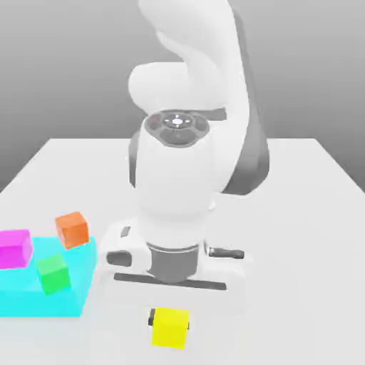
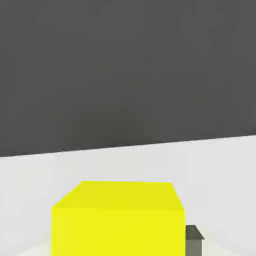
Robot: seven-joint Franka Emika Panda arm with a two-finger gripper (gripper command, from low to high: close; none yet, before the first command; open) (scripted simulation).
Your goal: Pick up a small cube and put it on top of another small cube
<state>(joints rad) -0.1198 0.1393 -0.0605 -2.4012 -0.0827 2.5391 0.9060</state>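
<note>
While the white Panda arm (image 1: 175, 178) leans over the pale tabletop (image 1: 299, 249), here's the gripper (image 1: 170, 322) low in front, and it's clamped on the yellow cube (image 1: 170, 328), a dark fingertip (image 1: 152, 317) showing just beside it! Over on the exterior view's left sits the cyan block (image 1: 43, 303), with the green cube (image 1: 53, 274) on top, the magenta cube (image 1: 14, 249) at the exterior view's left edge, and the orange cube (image 1: 73, 230), tilted, near the green one.

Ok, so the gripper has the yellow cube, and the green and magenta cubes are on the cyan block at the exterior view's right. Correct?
Wrong side: the exterior view shows the cyan block at its left.
</note>
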